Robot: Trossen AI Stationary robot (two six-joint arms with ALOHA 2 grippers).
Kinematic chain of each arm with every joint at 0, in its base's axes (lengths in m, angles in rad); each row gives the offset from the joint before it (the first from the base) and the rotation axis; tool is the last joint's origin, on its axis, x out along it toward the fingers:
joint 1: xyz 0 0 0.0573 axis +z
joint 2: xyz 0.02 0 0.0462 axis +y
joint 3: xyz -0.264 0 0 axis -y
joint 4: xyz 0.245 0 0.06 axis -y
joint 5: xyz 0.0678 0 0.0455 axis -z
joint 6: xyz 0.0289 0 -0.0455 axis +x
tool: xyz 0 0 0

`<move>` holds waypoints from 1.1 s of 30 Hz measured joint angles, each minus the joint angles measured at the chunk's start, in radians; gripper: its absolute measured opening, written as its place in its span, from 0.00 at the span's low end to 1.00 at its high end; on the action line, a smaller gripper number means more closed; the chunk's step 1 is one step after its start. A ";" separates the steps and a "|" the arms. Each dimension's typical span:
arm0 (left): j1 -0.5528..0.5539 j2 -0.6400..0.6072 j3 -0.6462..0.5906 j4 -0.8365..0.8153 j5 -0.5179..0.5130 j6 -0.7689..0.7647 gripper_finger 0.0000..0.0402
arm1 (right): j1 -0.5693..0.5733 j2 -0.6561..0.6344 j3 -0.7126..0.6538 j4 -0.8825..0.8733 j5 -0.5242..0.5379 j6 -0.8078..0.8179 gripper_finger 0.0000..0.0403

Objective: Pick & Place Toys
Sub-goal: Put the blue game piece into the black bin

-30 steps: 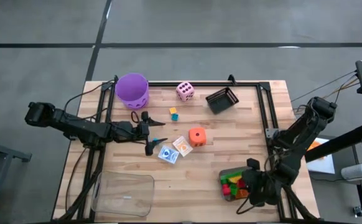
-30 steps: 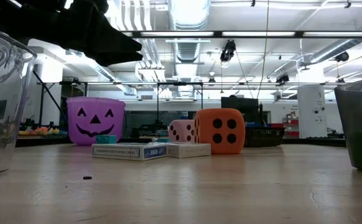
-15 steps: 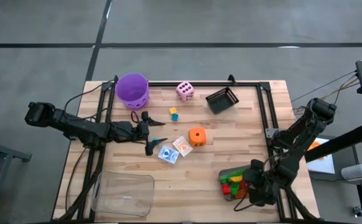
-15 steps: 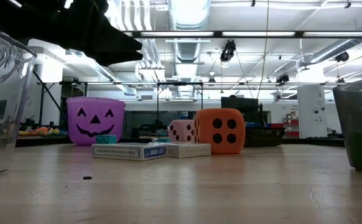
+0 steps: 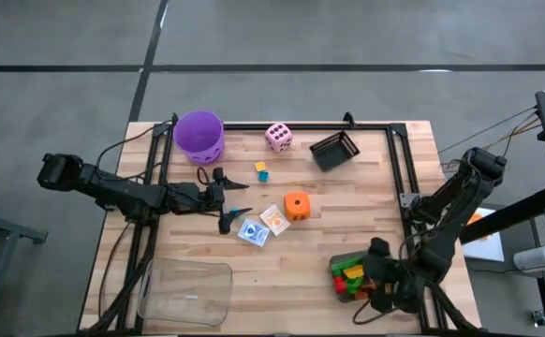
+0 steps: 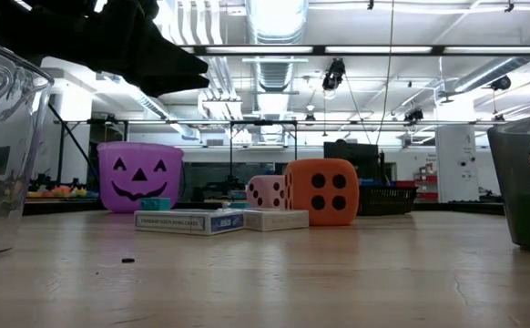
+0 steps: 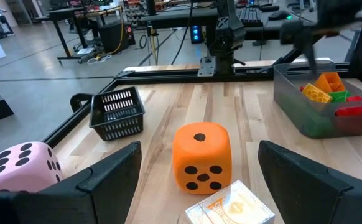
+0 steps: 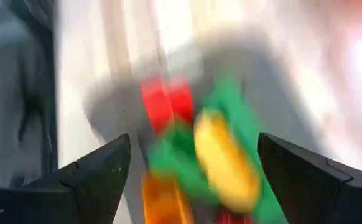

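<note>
My right gripper (image 5: 375, 279) hovers open over the right end of the grey tray (image 5: 336, 281), near the table's near right corner. In the right wrist view, blurred red, green, yellow and orange bricks (image 8: 199, 149) lie in the tray below its spread fingers. My left gripper (image 5: 228, 200) stands open at mid-table, pointing toward the orange die (image 7: 201, 155), which rests on the table. Two card packs (image 5: 261, 226) lie flat just beside that gripper. The pink die (image 5: 278, 137) and two small bricks (image 5: 261, 170) sit farther back.
A purple bucket (image 5: 199, 134) stands at the far left and a black wire basket (image 5: 334, 150) at the far right. A clear container (image 5: 186, 290) lies at the near left. Black rails (image 5: 399, 159) run along the table's sides and far edge.
My right gripper has opened over the grey tray and tipped a little, staying above the tray's right end. The bricks lie in the tray. My left arm has kept still.
</note>
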 joint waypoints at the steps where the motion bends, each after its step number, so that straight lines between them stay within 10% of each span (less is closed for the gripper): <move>1: 0.000 0.000 0.000 0.000 0.000 0.000 0.81 | 0.003 -0.001 0.011 0.040 0.079 -0.064 0.86; 8: 0.000 0.000 0.000 0.007 0.000 -0.001 0.81 | -0.021 -0.002 -0.021 0.661 0.361 -0.772 0.86; 14: 0.000 0.000 0.000 0.008 0.000 -0.001 0.81 | -0.146 0.014 -0.133 1.305 -0.018 -1.238 0.86; 18: 0.000 0.000 0.000 0.008 0.000 -0.001 0.81 | -0.265 0.005 -0.196 1.415 -0.251 -1.279 0.86; 33: 0.015 0.053 0.096 -0.289 -0.031 -0.146 0.81 | -0.457 -0.457 -0.629 1.372 -0.252 -1.149 0.86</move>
